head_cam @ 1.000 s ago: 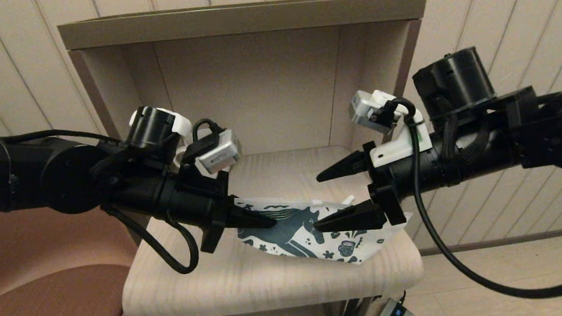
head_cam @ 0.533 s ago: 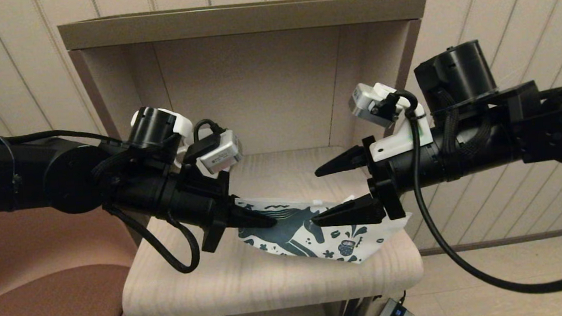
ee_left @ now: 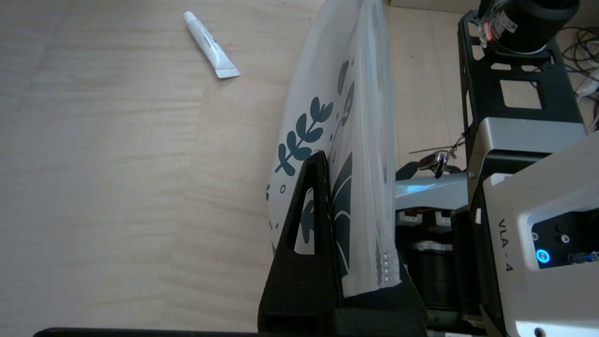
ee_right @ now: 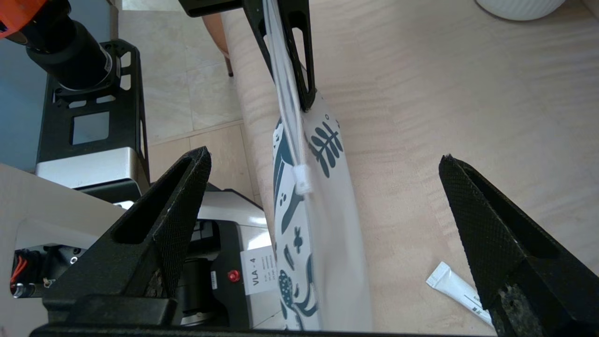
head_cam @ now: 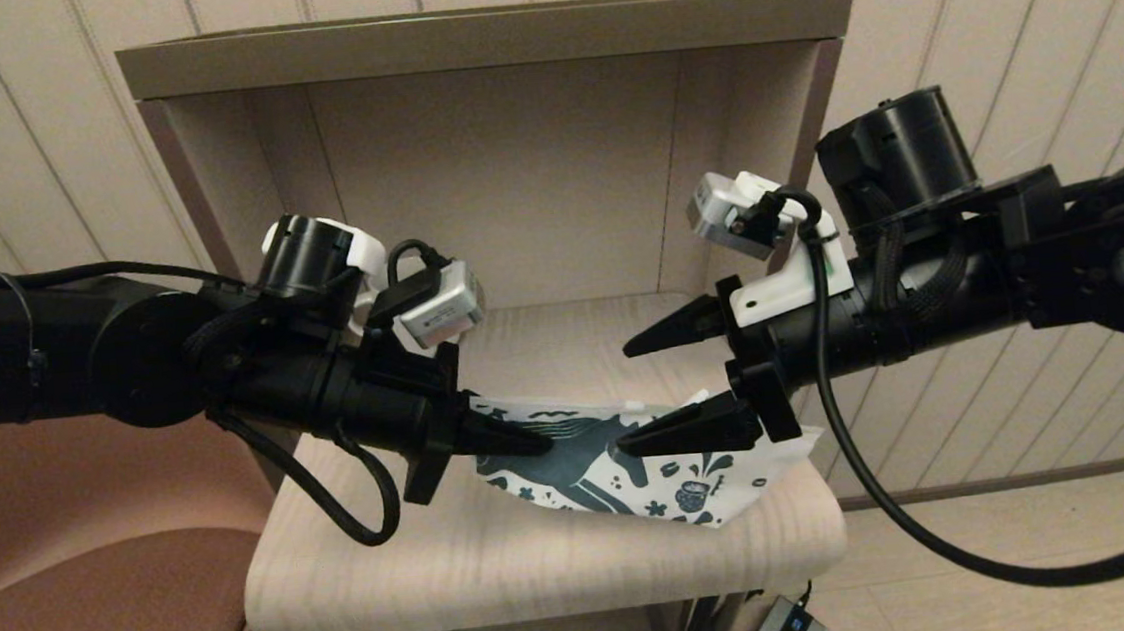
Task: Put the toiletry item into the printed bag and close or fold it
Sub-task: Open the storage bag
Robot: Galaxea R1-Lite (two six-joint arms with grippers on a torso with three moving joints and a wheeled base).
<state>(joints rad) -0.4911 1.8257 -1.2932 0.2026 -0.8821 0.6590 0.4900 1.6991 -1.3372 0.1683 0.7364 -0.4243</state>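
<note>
The printed bag [head_cam: 679,467] stands on its long edge on the wooden table [head_cam: 501,561], its teal horse facing me. My left gripper [head_cam: 532,445] is shut on the bag's left end; in the left wrist view one finger [ee_left: 314,196] presses the printed face of the bag [ee_left: 327,107]. My right gripper [head_cam: 624,398] is open, its fingers straddling the bag [ee_right: 327,243] without touching it. A white slider [ee_right: 302,180] sits on the bag's zip edge. The toiletry item [ee_right: 456,288], a small white tube [ee_left: 210,44], lies flat on the table behind the bag.
The table sits inside an open-fronted beige cabinet [head_cam: 485,41] with side walls close to both arms. A white ribbed mug [ee_right: 519,5] stands at the back. A brown seat [head_cam: 85,624] is low on the left. The table's front edge runs just before the bag.
My right gripper has shifted slightly left toward the bag, still open. The left gripper and the bag have stayed in place.
</note>
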